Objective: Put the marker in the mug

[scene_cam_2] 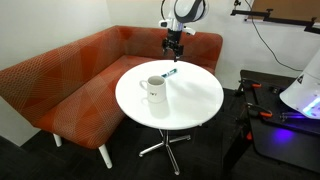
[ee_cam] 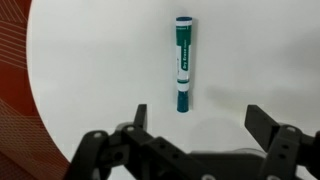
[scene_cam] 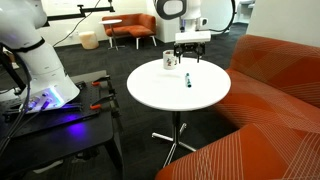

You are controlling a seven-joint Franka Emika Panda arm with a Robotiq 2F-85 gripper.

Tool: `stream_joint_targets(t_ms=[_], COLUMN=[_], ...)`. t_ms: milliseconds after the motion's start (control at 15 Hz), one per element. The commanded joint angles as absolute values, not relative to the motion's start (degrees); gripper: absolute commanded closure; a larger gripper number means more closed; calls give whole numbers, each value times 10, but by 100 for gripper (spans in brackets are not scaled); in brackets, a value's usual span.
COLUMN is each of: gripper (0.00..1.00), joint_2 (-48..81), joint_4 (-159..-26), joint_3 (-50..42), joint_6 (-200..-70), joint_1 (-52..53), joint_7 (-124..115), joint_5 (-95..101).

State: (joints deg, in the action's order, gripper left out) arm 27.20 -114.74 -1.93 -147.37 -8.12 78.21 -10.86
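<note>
The marker (ee_cam: pixel 183 63) is a thin green-teal pen lying flat on the round white table (ee_cam: pixel 90 70). It also shows in both exterior views (scene_cam: pixel 188 79) (scene_cam_2: pixel 171 72). The white mug (scene_cam: pixel 171 61) (scene_cam_2: pixel 153 90) stands upright on the table, apart from the marker. My gripper (ee_cam: pixel 198 118) is open and empty, hovering above the table just short of the marker's near end. In the exterior views (scene_cam: pixel 190 50) (scene_cam_2: pixel 173 50) it hangs above the marker.
An orange-red sofa (scene_cam_2: pixel 70 75) curves around the table. A robot base on a dark cart with red clamps (scene_cam: pixel 45 85) stands beside it. Orange chairs (scene_cam: pixel 130 28) sit in the background.
</note>
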Motion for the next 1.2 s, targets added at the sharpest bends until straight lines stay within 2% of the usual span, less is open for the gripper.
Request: stream_joint_targets(t_ms=[0,1133], gripper=[0,0], joint_2=[278,348], joint_4=[-1159,-1108], joint_3=[-11,-11], joint_6=[-1503,-1484], joint_1=[-89,-101], joint_7=[724,656], joint_5=[-81,4])
